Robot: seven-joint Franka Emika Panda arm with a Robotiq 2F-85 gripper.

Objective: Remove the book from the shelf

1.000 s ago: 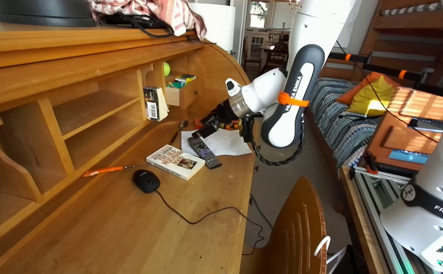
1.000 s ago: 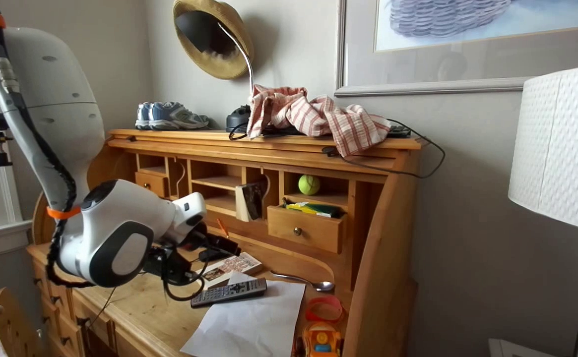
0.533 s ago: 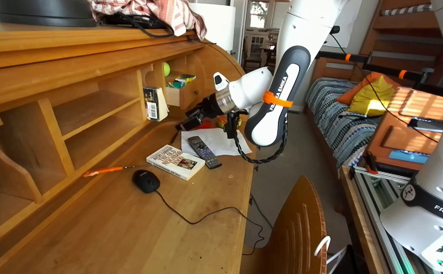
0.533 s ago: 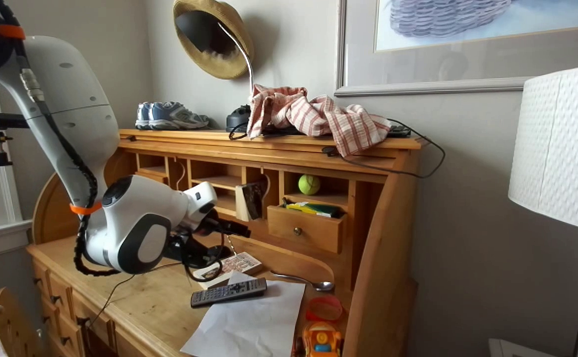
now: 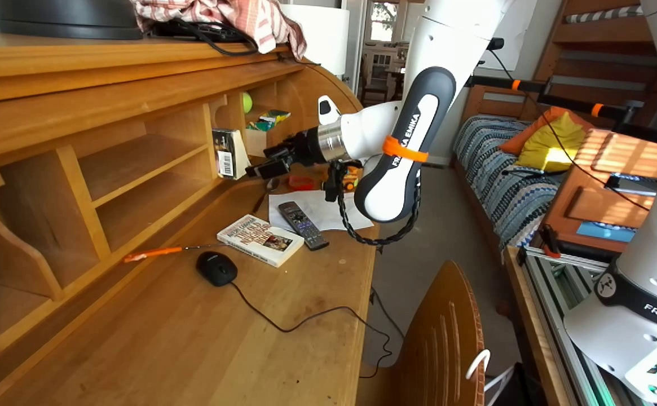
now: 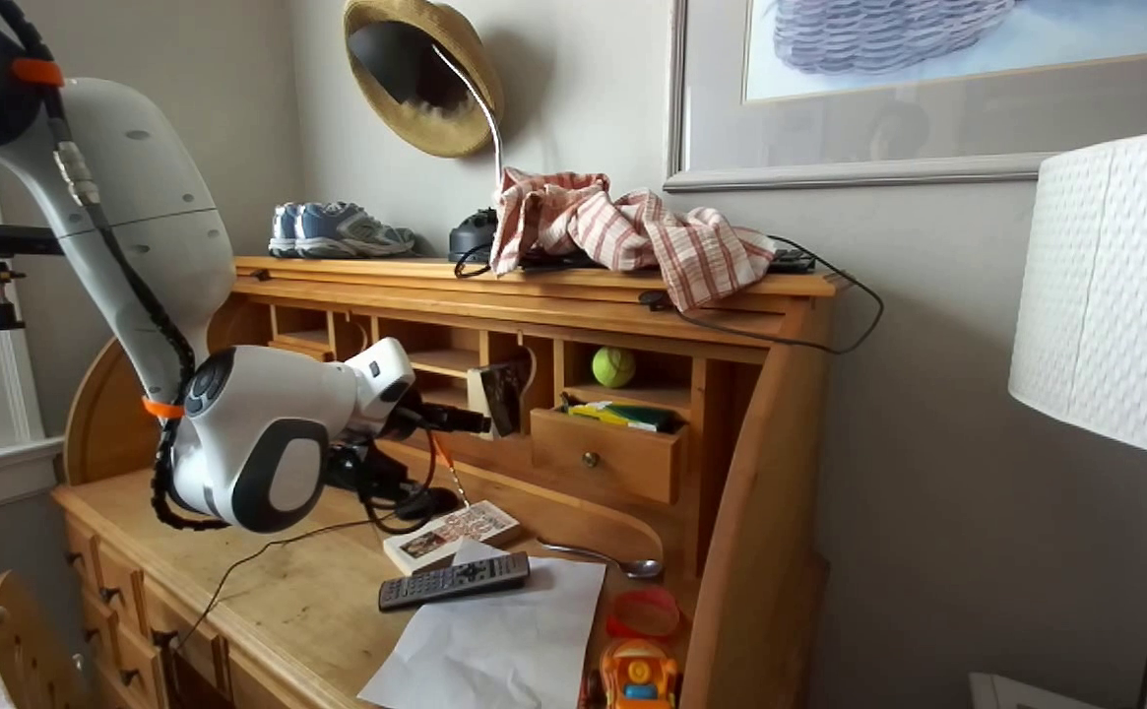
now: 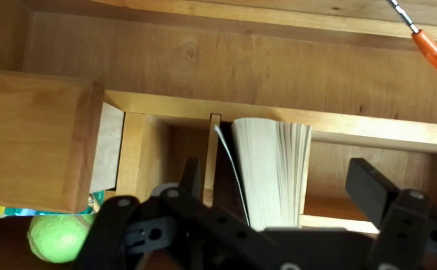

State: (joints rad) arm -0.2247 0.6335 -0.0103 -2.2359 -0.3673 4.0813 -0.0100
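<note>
The book [image 5: 230, 153] is a thick paperback with a dark cover, not purple. It stands upright in a narrow compartment of the wooden shelf [image 5: 83, 197] and sticks out at the front. In an exterior view its dark cover [image 6: 508, 394] faces the open drawer. In the wrist view its pale page edges [image 7: 263, 150] face me, with one cover bent away. My gripper [image 5: 258, 162] is open just in front of it. In the wrist view the fingers [image 7: 368, 187] stand either side of the book, with gaps on both sides. A divider stands between the left finger and the book.
A pulled-out drawer [image 6: 612, 458] sits beside the book's compartment, with a tennis ball [image 6: 613, 366] above it. On the desk lie a cream paperback [image 5: 260, 239], a remote [image 5: 303, 225], paper [image 5: 339, 210], a mouse [image 5: 216, 268] and an orange-handled tool [image 5: 153, 254].
My gripper has moved from above the remote and paper toward the shelf, then risen and levelled in front of the book. The book has not moved.
</note>
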